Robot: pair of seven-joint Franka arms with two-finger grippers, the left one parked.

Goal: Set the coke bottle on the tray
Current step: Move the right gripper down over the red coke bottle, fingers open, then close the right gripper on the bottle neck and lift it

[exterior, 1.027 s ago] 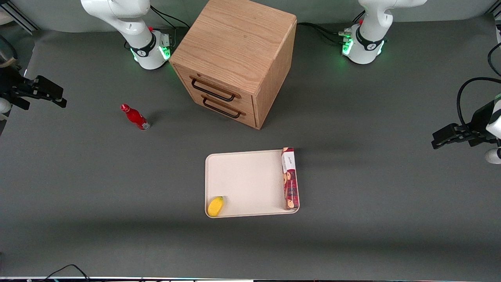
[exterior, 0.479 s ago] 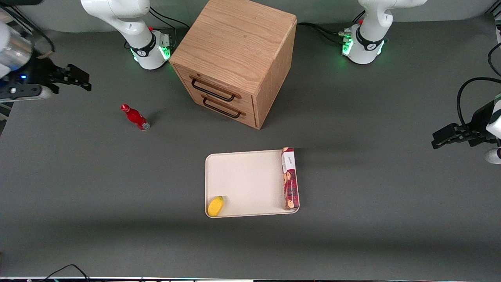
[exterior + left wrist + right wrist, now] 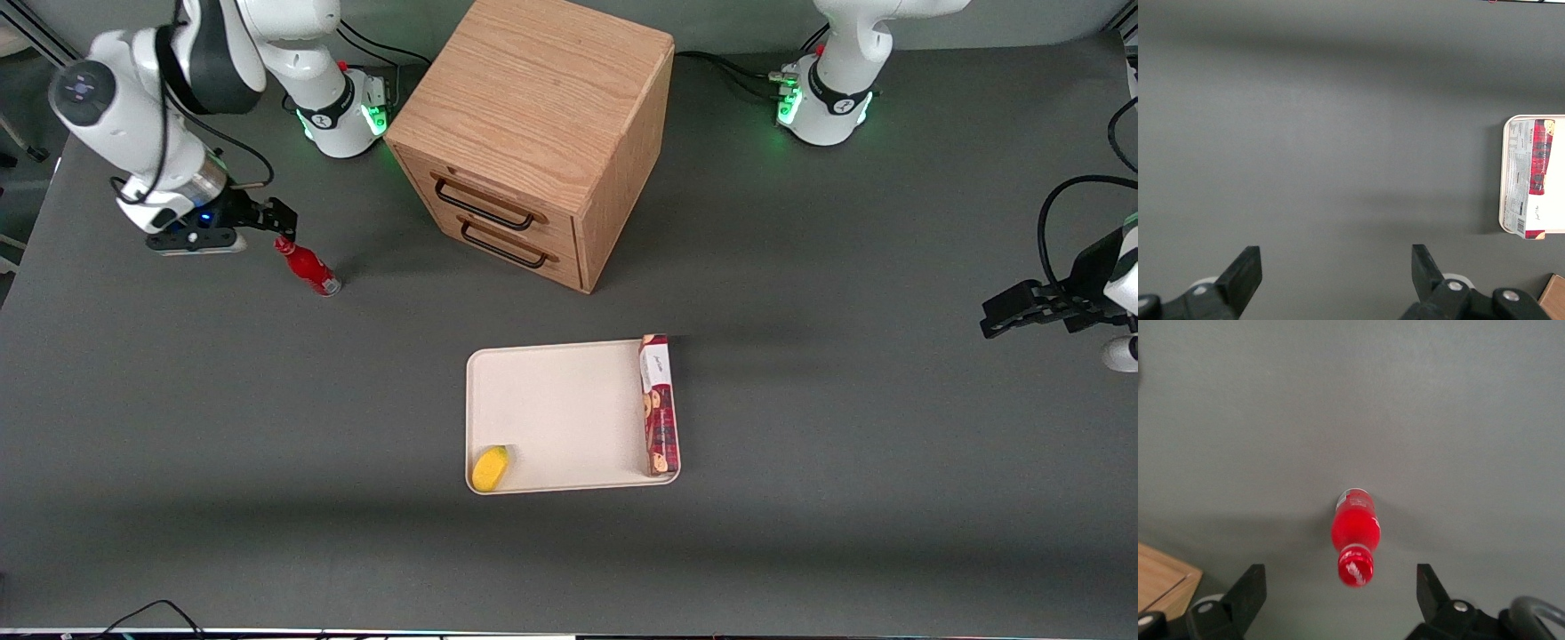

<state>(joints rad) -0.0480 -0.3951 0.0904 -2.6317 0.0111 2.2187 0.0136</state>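
The coke bottle stands upright on the dark table, toward the working arm's end, a small red bottle with a red cap. In the right wrist view the bottle shows from above, cap up, between the spread fingers. My gripper is open and empty, just above the bottle's cap and a little farther from the front camera. The cream-white tray lies near the table's middle, nearer the front camera than the cabinet, well away from the bottle.
A wooden two-drawer cabinet stands between the arm bases. On the tray lie a long red biscuit box along one edge and a yellow fruit in a corner. The tray edge and box show in the left wrist view.
My gripper has swung in from the table's edge toward the bottle and now hangs just above its cap. The bottle, the tray and its contents have not moved.
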